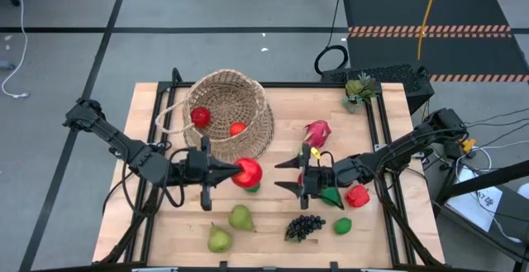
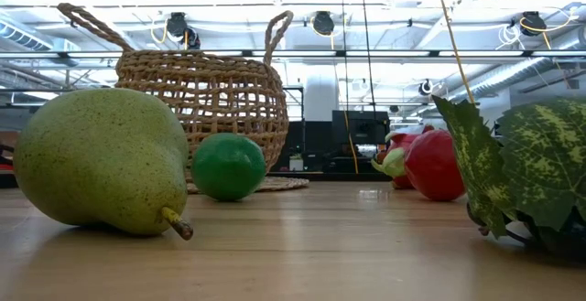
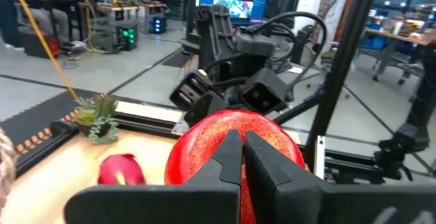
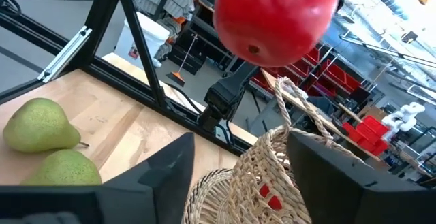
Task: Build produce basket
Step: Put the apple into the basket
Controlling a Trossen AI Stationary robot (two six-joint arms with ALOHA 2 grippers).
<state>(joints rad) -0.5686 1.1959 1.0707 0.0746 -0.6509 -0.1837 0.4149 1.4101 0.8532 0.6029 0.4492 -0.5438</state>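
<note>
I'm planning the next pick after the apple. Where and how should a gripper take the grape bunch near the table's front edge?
Probably from straight above, fingers closing across the narrower middle of the grape bunch. It lies flat on the table, lumpy and elongated, so a side approach offers little to grip. Open wood surrounds it; the lime lies apart on one side.

Wicker basket (image 1: 227, 111) stands upright at table far-left, two red fruits (image 1: 200, 116) inside. Left gripper (image 1: 230, 173) holds a red apple (image 1: 248, 173) just in front of the basket, fingers pinched on it. Right gripper (image 1: 285, 175) sits mid-table facing the apple, fingers apart, nothing between them. Dragon fruit (image 1: 316, 131) just beyond it. Two pears (image 1: 230, 228) near edge, grape bunch (image 1: 304, 226) and lime (image 1: 342, 225) to their right, red fruit (image 1: 357, 196), maybe a pepper, by the right arm. Small potted plant (image 1: 359, 89) far right.
</note>
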